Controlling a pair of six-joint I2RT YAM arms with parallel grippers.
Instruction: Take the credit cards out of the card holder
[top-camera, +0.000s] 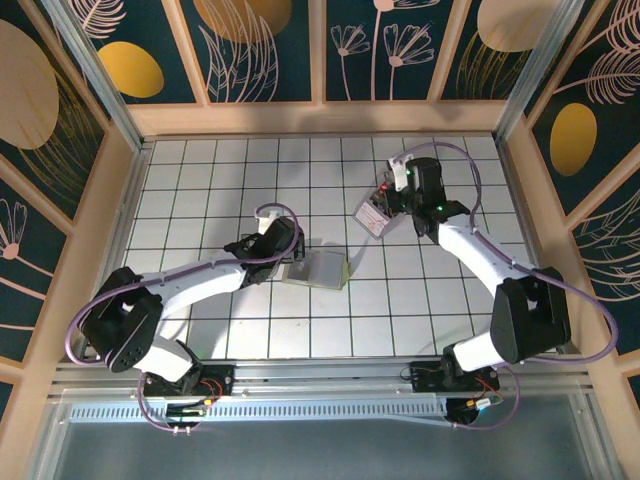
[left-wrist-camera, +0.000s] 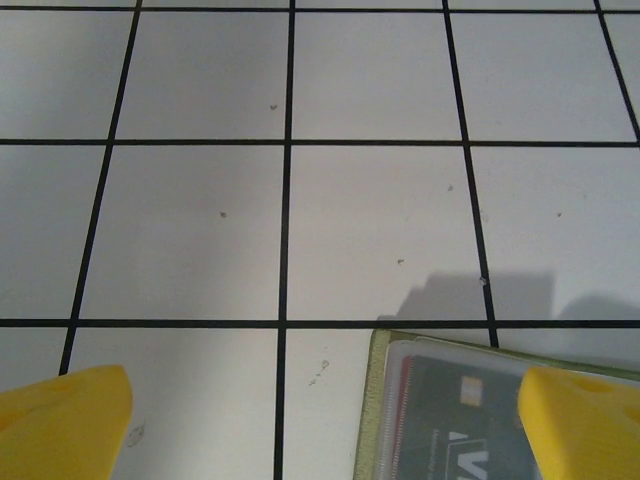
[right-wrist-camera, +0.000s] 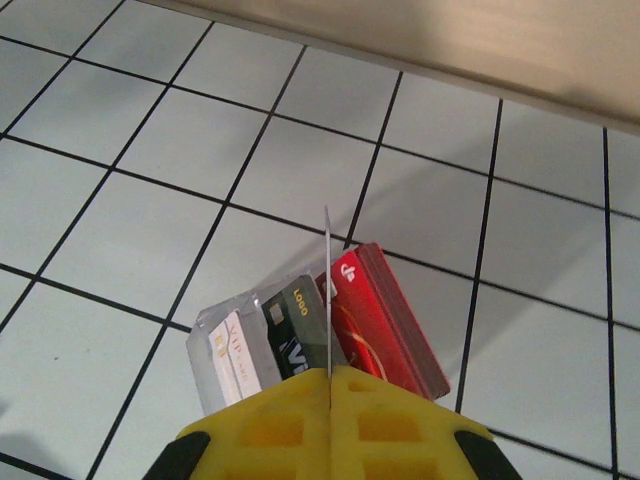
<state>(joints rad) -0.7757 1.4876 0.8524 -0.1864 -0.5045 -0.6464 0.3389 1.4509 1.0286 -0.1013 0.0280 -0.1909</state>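
The yellow-green card holder (top-camera: 318, 268) lies open on the tiled table, mid-left. In the left wrist view its green edge (left-wrist-camera: 378, 400) frames a clear sleeve over a dark credit card (left-wrist-camera: 460, 425). My left gripper (top-camera: 287, 252) is open beside the holder's left side; its yellow fingers (left-wrist-camera: 70, 420) straddle the holder's corner and hold nothing. My right gripper (right-wrist-camera: 329, 378) is shut on a thin card (right-wrist-camera: 328, 290) seen edge-on. It also holds up a clear case of credit cards (top-camera: 372, 215): a white one (right-wrist-camera: 235, 360), a dark one (right-wrist-camera: 295, 330) and red ones (right-wrist-camera: 385, 315).
A raised wooden wall (top-camera: 320, 115) borders the table's far side, with more walls left and right. The right arm's base (top-camera: 455, 375) and the left arm's base (top-camera: 190, 385) sit at the near edge.
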